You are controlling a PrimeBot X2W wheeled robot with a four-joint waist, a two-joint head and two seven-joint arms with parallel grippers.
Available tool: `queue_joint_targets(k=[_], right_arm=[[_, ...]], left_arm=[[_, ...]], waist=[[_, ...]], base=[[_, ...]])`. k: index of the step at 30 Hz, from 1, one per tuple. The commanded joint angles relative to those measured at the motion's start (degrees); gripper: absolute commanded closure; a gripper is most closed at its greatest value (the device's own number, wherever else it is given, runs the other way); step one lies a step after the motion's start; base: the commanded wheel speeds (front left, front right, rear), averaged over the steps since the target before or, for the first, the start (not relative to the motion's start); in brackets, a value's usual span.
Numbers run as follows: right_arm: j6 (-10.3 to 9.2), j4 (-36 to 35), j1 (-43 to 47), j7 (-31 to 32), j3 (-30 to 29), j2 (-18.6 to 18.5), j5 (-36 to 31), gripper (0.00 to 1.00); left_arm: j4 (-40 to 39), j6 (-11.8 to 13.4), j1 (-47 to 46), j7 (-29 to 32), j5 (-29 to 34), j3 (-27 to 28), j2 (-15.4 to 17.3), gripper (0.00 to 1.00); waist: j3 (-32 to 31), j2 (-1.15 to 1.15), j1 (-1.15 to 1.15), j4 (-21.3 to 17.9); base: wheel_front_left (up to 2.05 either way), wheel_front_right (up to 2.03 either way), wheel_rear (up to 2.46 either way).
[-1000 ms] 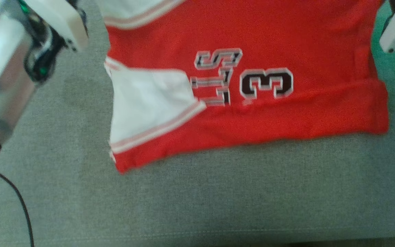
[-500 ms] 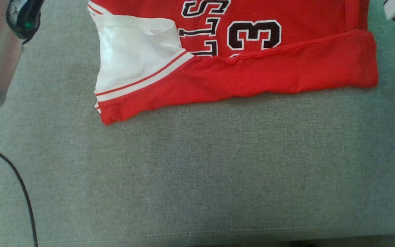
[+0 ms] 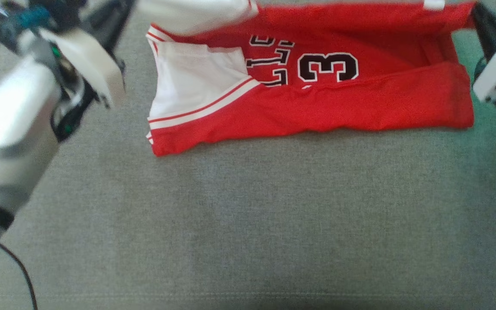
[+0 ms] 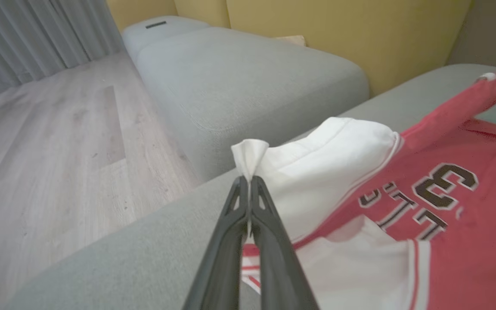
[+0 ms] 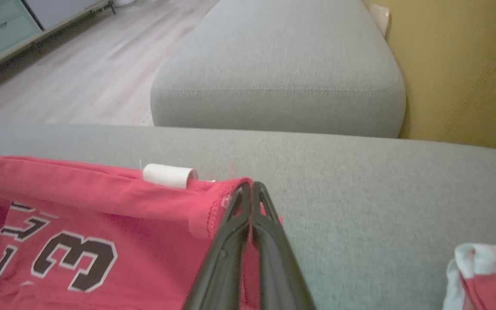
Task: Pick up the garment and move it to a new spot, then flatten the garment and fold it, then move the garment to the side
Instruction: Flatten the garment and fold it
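The garment (image 3: 360, 103) is a red jersey with white sleeves and a black "3", lying on a grey cushion (image 3: 248, 224). Its far edge is lifted and stretched between my two grippers. My left gripper (image 4: 248, 178) is shut on the tip of a white sleeve (image 4: 325, 172), and its dark fingers (image 3: 110, 19) reach in from the upper left of the head view. My right gripper (image 5: 252, 186) is shut on the red hem corner (image 5: 213, 202), beside a white label (image 5: 168, 175). In the head view that right gripper (image 3: 474, 10) sits at the top right corner of the garment.
A second grey cushion block (image 5: 282, 64) stands beyond, against a yellow wall (image 5: 467, 64), with wooden floor (image 4: 58, 142) to the side. A black cable (image 3: 20, 271) hangs at the lower left. Another piece of red-and-white cloth (image 5: 485, 275) lies at the right.
The head camera has shifted between frames. Both grippers have stayed shut. The garment's lifted far edge and raised white sleeve now show at the top of the picture.
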Motion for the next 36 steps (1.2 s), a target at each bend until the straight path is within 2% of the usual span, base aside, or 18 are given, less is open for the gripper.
queue_joint_targets(k=[1,8,9,13,20,29,30,31,32,36], right_arm=[[-0.05,-2.7,1.9,1.7,1.6,-2.7,1.5,1.00],[-0.05,-6.8,7.3,9.0,6.5,-8.5,6.3,1.00],[-0.05,-8.4,8.6,11.0,7.6,-9.6,7.8,1.00],[-0.05,-11.6,10.4,15.0,9.3,-11.7,10.9,1.00],[-0.05,-14.5,11.7,20.3,10.9,-14.0,13.4,1.00],[-0.05,-15.9,13.2,25.2,11.3,-14.5,15.3,1.00],[-0.05,-15.5,13.4,25.4,11.1,-14.3,15.2,1.00],[-0.05,-14.9,13.6,25.3,10.8,-14.1,15.0,0.13],[-0.05,-14.3,13.9,25.5,10.5,-13.7,15.0,0.00],[-0.05,-13.6,14.4,25.1,8.8,-12.6,15.1,0.00]], left_arm=[[-3.7,0.1,-0.7,0.9,-1.8,0.1,4.0,1.00],[-16.4,0.0,4.6,8.2,-8.2,-9.3,12.3,1.00],[-19.4,0.0,5.5,10.3,-9.6,-11.1,14.3,1.00],[-22.4,0.0,6.5,12.4,-11.5,-12.3,16.9,1.00],[-22.7,0.0,7.8,13.9,-10.0,-13.3,17.2,1.00],[-17.5,0.1,10.3,12.0,-8.0,-13.7,13.8,1.00],[-16.8,0.3,10.6,11.6,-8.1,-13.7,13.3,0.64],[-16.1,0.6,11.0,11.1,-8.1,-13.7,12.8,0.00],[-15.4,1.0,11.3,10.5,-8.2,-13.6,12.3,0.00],[-13.1,2.8,12.3,7.6,-8.9,-12.3,10.9,0.00]], waist=[[-1.6,0.00,0.00,0.8],[-4.8,0.00,0.00,1.2],[-5.3,0.00,0.00,1.0],[-5.9,0.00,0.00,0.5],[-6.2,0.00,0.00,-0.2],[-6.1,0.00,0.00,-0.9],[-6.2,0.00,0.00,-1.0],[-6.4,0.00,0.00,-1.1],[-6.6,0.00,0.00,-1.2],[-7.6,0.00,0.00,-1.5]], base=[[0.00,0.00,0.00],[0.00,0.00,0.00],[0.00,0.00,0.00],[0.00,0.00,0.00],[0.00,0.00,0.00],[0.00,0.00,0.00],[0.00,0.00,0.00],[0.00,0.00,0.00],[0.00,0.00,0.00],[0.00,0.00,0.00]])
